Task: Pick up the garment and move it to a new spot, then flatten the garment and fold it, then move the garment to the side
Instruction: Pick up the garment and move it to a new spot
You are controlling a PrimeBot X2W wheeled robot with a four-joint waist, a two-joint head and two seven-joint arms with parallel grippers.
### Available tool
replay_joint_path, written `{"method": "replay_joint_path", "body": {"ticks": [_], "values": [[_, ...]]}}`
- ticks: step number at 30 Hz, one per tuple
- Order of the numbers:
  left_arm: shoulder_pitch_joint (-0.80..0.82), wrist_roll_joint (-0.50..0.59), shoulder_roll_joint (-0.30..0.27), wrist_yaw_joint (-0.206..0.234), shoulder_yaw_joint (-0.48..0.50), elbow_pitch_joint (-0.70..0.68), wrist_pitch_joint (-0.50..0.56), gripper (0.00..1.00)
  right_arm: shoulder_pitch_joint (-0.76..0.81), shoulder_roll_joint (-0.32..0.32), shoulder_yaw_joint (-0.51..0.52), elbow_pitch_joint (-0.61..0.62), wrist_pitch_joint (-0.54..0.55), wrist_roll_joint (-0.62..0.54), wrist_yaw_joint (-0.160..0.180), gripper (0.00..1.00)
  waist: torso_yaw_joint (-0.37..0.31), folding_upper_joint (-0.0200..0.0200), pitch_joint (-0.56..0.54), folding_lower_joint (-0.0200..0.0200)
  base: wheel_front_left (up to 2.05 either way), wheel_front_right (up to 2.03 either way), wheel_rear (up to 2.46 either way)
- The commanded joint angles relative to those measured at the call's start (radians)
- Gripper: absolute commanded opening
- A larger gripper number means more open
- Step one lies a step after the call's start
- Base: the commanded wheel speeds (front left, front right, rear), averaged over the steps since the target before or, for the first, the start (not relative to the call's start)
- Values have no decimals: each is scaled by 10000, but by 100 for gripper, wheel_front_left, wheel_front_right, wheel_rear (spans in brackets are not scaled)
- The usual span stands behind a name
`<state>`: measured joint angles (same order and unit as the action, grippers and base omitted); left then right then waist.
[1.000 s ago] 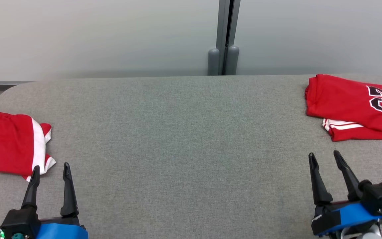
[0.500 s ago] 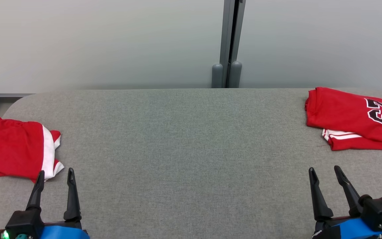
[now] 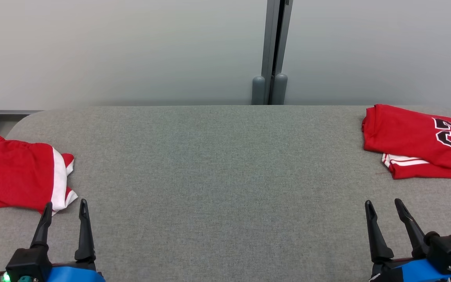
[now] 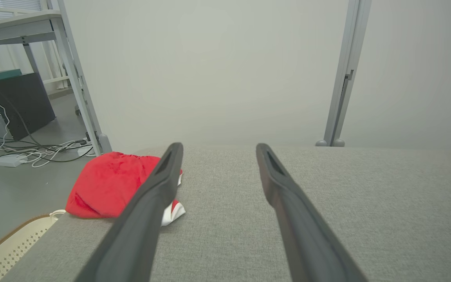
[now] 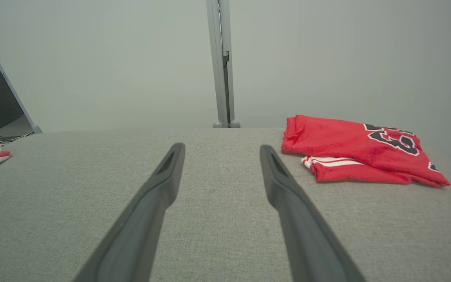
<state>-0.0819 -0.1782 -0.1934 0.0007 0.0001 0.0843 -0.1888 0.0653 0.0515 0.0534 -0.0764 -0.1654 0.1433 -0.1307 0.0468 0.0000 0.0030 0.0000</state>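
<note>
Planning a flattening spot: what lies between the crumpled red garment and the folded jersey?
Nothing: bare grey tabletop separates garment and jersey, per the head view.

On the worktop (image 3: 225, 176), the garment (image 3: 14, 180) lies at nine o'clock and a jersey (image 3: 409, 133) at two o'clock. A post (image 3: 274, 51) stands behind at twelve.

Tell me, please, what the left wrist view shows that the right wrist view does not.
Left wrist view's own: the open left gripper and a cream perforated basket below the table's edge. Right wrist view's own: the open right gripper and the black number on the folded red jersey. Shared: the grey fabric table, the grey metal post behind it, and the crumpled red-and-white garment, near in the left wrist view and at the left edge of the right wrist view.
</note>
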Motion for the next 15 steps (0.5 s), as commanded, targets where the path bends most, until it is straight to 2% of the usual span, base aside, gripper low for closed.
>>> {"method": "replay_joint_path", "body": {"ticks": [1,8,15], "values": [[-115,-72,-75,65,4,-57,1,100,72,-14,-7,-22,38,41,-1,100,-4,0,-2,0,0,0,0],[-154,-102,-127,120,-9,-102,50,100,79,-15,-79,-69,-1,67,-1,100,100,0,-46,0,0,0,0],[-18,-159,-208,180,9,-168,92,100,16,-9,-156,-125,-88,209,-1,100,692,0,14,0,0,0,0]]}}
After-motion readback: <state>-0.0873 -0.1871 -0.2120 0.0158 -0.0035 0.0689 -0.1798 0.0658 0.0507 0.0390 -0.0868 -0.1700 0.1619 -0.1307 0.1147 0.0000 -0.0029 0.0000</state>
